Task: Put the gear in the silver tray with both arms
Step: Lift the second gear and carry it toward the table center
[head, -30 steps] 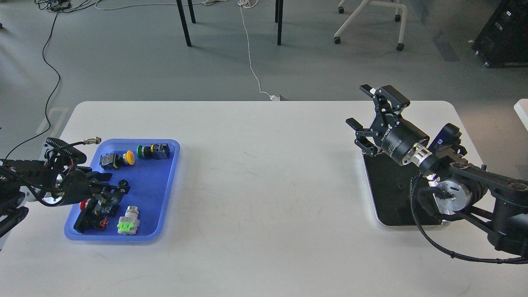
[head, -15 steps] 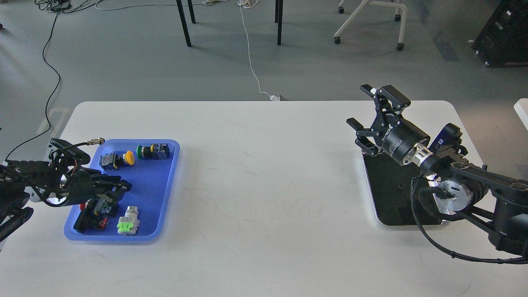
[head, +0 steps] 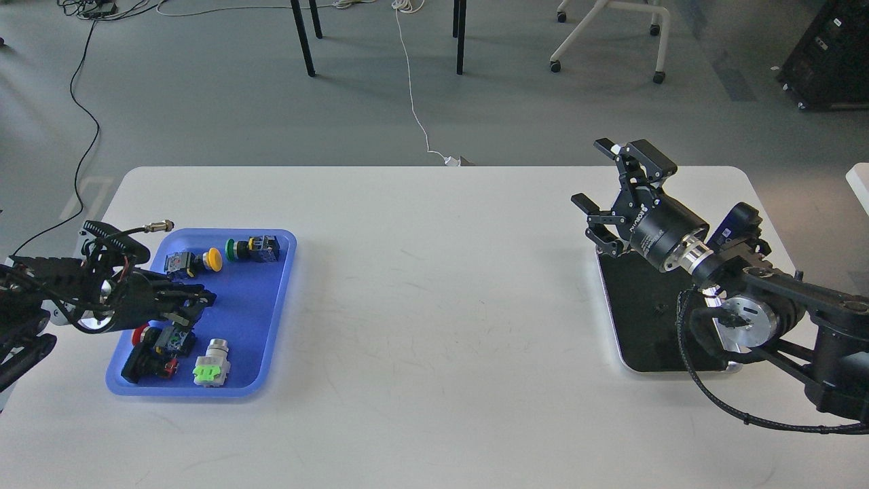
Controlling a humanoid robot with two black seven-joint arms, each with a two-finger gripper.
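The left gripper point(head: 193, 304) hangs low over the blue tray point(head: 271, 319) at the left; its dark fingers blur together — I cannot tell their spread — so it may nudge the crowded push-button parts point(head: 159, 350). The right gripper point(head: 614, 197), fingers wide and empty, hovers above the far edge of the silver tray point(head: 645, 326) at the right.

— Where's the silver tray point(head: 641, 319)?
— Flat on the table's right side, shiny rim, dark mirror bottom, partly covered by the right arm point(head: 767, 299).
— The left arm point(head: 61, 299)?
— Reaching over the blue tray's near-left part.
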